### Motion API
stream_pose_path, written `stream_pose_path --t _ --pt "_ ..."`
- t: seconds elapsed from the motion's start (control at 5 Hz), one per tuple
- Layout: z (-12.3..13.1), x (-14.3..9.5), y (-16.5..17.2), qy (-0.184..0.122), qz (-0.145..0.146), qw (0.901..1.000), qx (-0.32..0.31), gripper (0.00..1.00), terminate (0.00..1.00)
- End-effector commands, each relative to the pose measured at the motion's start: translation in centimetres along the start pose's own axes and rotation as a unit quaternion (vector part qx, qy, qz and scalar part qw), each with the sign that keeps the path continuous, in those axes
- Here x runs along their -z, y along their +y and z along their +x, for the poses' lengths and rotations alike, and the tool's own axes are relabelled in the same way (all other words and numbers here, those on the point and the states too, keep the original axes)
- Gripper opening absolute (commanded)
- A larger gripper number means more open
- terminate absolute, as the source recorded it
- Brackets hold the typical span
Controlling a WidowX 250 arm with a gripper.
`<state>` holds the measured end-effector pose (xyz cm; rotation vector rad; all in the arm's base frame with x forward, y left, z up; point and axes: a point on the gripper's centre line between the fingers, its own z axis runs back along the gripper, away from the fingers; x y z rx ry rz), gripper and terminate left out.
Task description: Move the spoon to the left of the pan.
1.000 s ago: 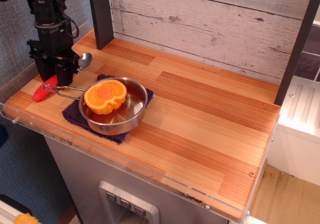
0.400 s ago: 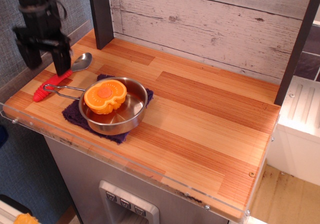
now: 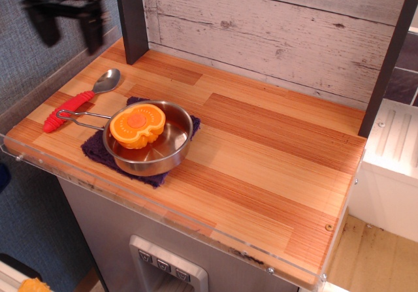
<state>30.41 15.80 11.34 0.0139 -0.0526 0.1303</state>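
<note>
Wooden countertop (image 3: 261,142), striped planks in light and reddish tones, with a clear plastic strip along its front and right edges. Whitewashed plank wall (image 3: 274,24) behind it; a dark upright post (image 3: 132,17) stands at the back left corner and another dark post (image 3: 390,57) leans at the right. Grey textured wall covering at far left. Below the counter front, a grey cabinet face with a small button panel (image 3: 166,266). White ribbed unit (image 3: 395,148) to the right of the counter.

Spoon (image 3: 80,100) lies flat on the bare wood at the counter's left end, to the left of the pan (image 3: 157,145), near it. Long axis runs diagonally: silver bowl toward the back right, red ribbed handle toward the front left edge. Pan's wire handle crosses over the red handle; contact cannot be determined.

Pan sits on a dark purple cloth (image 3: 98,149), wire handle pointing left. Orange flower-shaped toy piece (image 3: 137,125) rests inside it, tilted against the left wall.

Gripper (image 3: 68,27) is in the air above the counter's back left corner, well clear of the spoon, motion-blurred. Two fingers hang down with an empty gap between them; spread apart, gripping nothing.
</note>
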Motion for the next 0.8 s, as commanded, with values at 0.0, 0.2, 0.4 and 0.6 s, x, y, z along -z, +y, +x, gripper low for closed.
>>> stream_pose_path --t 0.0,0.2,0.4,0.6 --pt "-0.1 -3.0 -7.5 -0.03 -0.043 0.9981 0.031 1.0 0.0" --pt "-0.5 -3.0 -9.4 -0.043 -0.036 0.9963 0.065 1.0 0.0" --pt "-0.5 -3.0 -9.4 -0.043 -0.036 0.9963 0.065 1.0 0.0" --pt "-0.5 -3.0 -9.4 -0.043 -0.036 0.9963 0.065 1.0 1.0"
